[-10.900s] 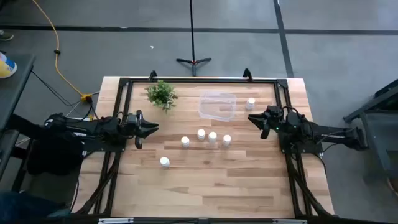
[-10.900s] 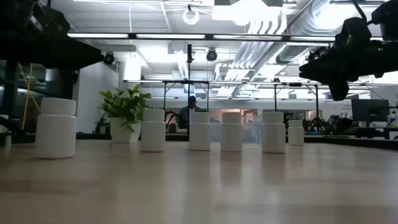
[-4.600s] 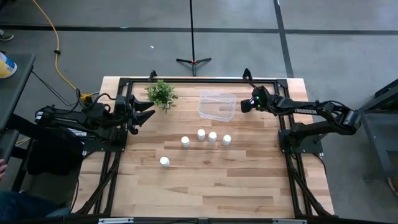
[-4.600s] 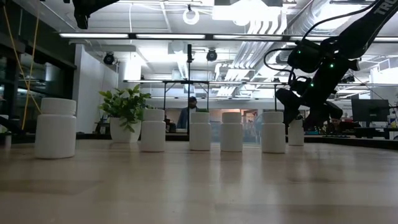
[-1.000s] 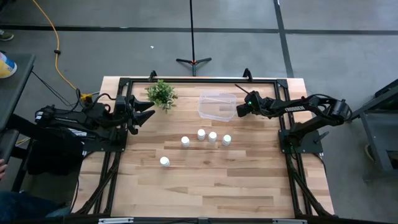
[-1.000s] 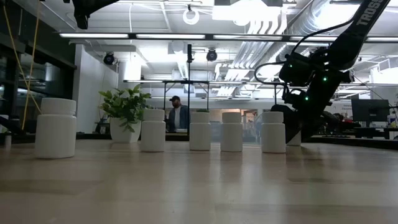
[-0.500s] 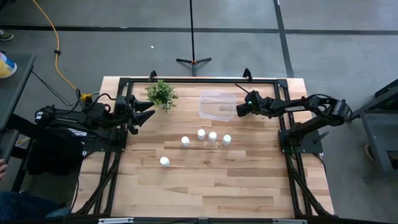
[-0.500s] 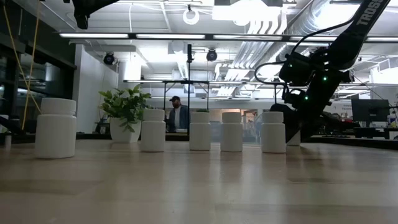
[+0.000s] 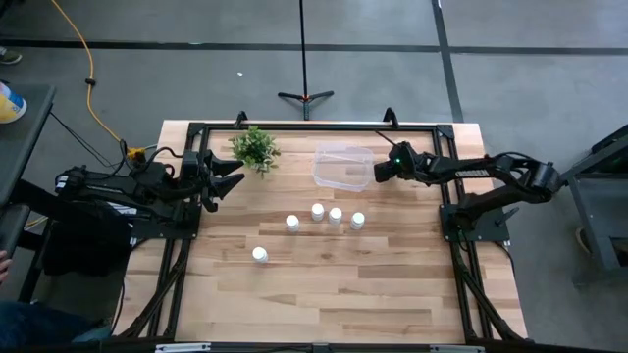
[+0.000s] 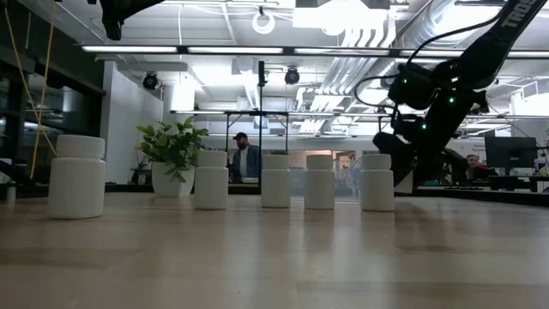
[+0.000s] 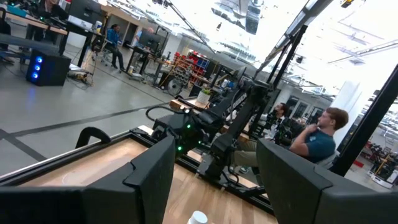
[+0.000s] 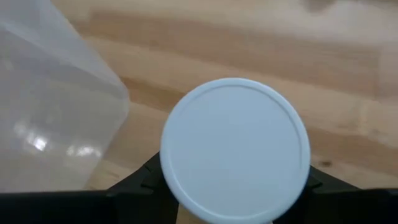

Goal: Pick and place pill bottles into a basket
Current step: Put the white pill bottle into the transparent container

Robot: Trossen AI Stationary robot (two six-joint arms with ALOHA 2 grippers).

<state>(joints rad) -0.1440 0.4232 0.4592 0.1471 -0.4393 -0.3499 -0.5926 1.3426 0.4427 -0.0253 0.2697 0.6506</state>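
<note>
- Step in hand: we judge this to be the carry of the first bottle to the basket. We hold a pill bottle (image 12: 235,148) in the right gripper (image 9: 380,172); the right wrist view shows its white cap from above with a dark finger (image 12: 140,180) against each side, so the jaws are pinching it.
- Position of the load: the right gripper sits just beside the 3 o'clock edge of the clear basket (image 9: 342,165), not yet over it. In the right wrist view the basket wall (image 12: 53,109) lies close to the held bottle.
- Basket location: it rests toward 12 o'clock on the table (image 9: 324,284), with the small plant (image 9: 254,148) at its 9 o'clock.
- Basket contents: we see no bottle inside it.
- Remaining stock: four bottles stand near the table centre, at the basket's 6 o'clock: three in a close row (image 9: 336,215), one (image 9: 292,223) just to their 9 o'clock. A fifth (image 9: 259,255) stands apart toward 7 o'clock.
- Left arm: the left gripper (image 9: 232,175) waits at the table's 9 o'clock edge, raised; in the left wrist view its fingers (image 11: 149,174) stand spread with nothing between them.
- Next move: we judge it calls for carrying the bottle toward 9 o'clock until it clears the basket wall, then lowering and spreading the jaws.
- Caution: the rim is close to the held bottle, so contact could push the light basket.
</note>
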